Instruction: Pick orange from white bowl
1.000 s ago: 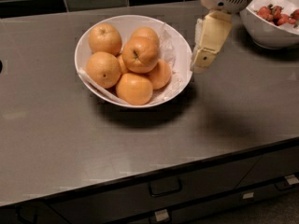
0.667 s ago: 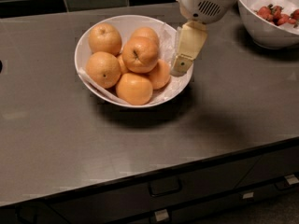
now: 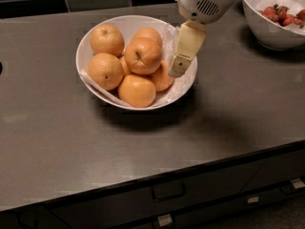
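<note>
The white bowl [image 3: 84,41] is wide and shallow with a crinkled white lining, and sits on the grey counter left of centre. It holds several oranges. The orange [image 3: 143,55] with a dark creased stem dimple lies on top of the pile, near the bowl's middle. My gripper [image 3: 178,67] hangs from the white wrist at the top, its cream tip inside the bowl's right side. It is just right of that orange and over a lower orange [image 3: 162,78]. It holds nothing that I can see.
A deeper white bowl [image 3: 267,32] with red fruit stands at the back right corner. The grey counter [image 3: 143,147] has its front edge near the bottom, with drawers [image 3: 167,191] below. A dark tiled wall runs along the back.
My gripper has moved left from beside the bowl's right rim to over the bowl's right side, closer to the top orange. The oranges have not moved.
</note>
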### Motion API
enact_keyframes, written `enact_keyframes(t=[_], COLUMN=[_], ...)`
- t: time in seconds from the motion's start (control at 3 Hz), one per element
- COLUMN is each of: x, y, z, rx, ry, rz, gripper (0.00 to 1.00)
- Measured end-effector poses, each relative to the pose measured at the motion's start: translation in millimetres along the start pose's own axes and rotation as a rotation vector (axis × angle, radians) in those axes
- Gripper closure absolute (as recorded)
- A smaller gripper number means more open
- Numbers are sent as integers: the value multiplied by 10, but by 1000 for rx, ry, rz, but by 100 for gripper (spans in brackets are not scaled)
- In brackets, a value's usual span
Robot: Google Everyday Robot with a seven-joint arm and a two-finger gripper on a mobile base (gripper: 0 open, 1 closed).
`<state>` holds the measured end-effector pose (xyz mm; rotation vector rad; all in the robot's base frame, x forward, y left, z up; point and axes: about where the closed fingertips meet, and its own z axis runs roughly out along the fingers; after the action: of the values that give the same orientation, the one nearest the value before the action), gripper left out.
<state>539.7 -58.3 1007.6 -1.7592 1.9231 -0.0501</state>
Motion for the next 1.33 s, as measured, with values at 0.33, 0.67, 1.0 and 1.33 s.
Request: enact_keyframes(t=[0.33, 0.67, 1.0, 1.33], x=[-102, -166, -197, -231], y=[20, 49, 81, 68], z=[176, 333, 476, 569], rx=[-31, -57, -77, -81], ry=[-41, -73, -99, -118], rz=[5, 10, 19, 20], gripper=[0, 0, 0, 0])
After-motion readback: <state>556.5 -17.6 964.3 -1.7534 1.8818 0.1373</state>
